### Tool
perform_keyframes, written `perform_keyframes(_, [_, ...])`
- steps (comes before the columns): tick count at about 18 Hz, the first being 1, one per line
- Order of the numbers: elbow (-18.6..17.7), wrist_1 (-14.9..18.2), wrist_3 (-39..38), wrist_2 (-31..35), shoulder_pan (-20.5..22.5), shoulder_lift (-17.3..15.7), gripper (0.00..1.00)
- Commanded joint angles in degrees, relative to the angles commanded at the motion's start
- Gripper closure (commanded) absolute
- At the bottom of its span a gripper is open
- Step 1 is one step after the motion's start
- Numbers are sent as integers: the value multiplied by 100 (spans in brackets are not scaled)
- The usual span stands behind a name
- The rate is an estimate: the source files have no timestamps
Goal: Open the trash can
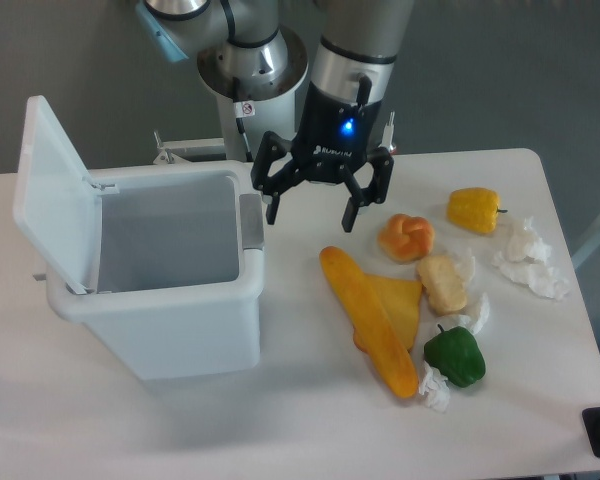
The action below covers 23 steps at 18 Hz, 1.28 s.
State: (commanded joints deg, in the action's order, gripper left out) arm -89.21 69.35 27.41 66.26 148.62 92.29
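Note:
The white trash can [170,320] stands on the left of the table. Its flat lid [48,190] is swung up and back on the left side, so the empty grey inside [165,240] shows. A small grey latch button [251,222] sits on the can's right rim. My gripper [313,215] hangs just right of the can's right rim, high above the table. It is open and empty, its fingers [274,205] spread wide.
Right of the can lie a long baguette [370,320], a yellow wedge [400,305], a bun [406,237], a pale bread piece [441,283], a yellow pepper [474,209], a green pepper [454,356] and crumpled white paper [528,258].

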Motion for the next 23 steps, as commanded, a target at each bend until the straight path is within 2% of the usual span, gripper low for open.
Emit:
perform_keyframes(3, [0, -9, 474, 526, 27, 0, 0])
perform_keyframes(5, [-9, 0, 712, 659, 35, 0, 0])
perform_keyframes(10, [0, 26, 819, 1046, 150, 35, 0])
perform_keyframes(17, [-61, 53, 1434, 1108, 387, 26, 0])
perform_keyframes(23, [-97, 70, 2390, 1372, 492, 9, 0])
